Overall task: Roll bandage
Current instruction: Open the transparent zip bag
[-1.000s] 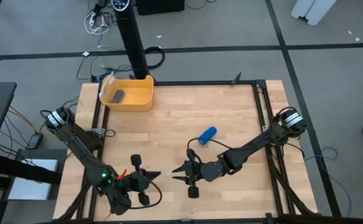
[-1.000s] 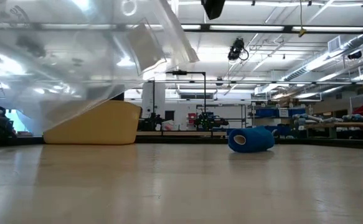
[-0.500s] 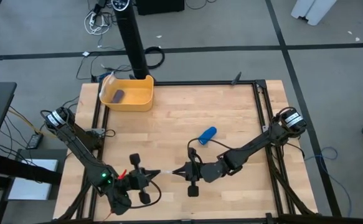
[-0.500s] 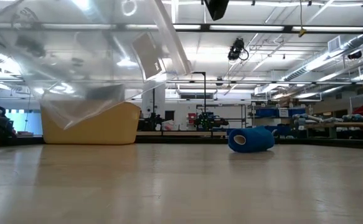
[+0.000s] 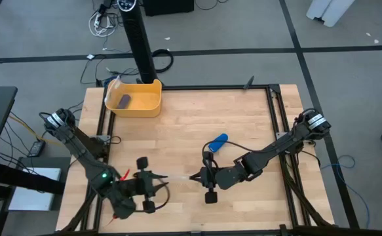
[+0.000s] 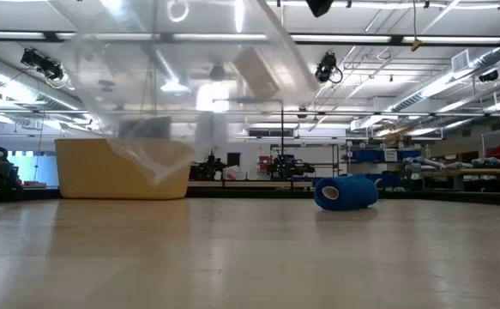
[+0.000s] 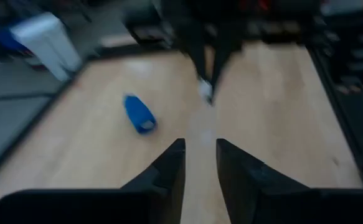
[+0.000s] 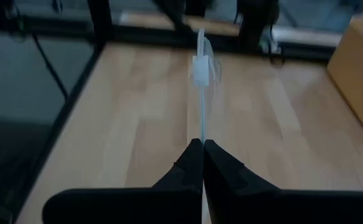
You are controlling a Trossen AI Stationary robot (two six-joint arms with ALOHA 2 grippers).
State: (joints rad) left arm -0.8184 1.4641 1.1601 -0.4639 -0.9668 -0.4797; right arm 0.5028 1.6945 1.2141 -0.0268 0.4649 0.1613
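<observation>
- High view: the left gripper and the right gripper face each other near the front edge of the table, a thin clear plastic bag stretched between them. The bandage, already a compact blue roll, lies on the wood just behind the right arm, touched by neither gripper. A yellow bin sits at the far left corner, holding a small dark block.
- Low view: the bag hangs crinkled above the table, in front of the bin; the roll rests on its side, well apart from it.
- Left wrist view: the left gripper has its fingers parted with nothing visibly between them; the roll lies off to one side ahead.
- Right wrist view: the right gripper is pinched closed on the bag's edge, which stands up as a thin sheet.
- Risk: with only one side gripped, the bag may sag or collapse, so its mouth would not stay open for the roll; dragging it could also nudge the roll away.
</observation>
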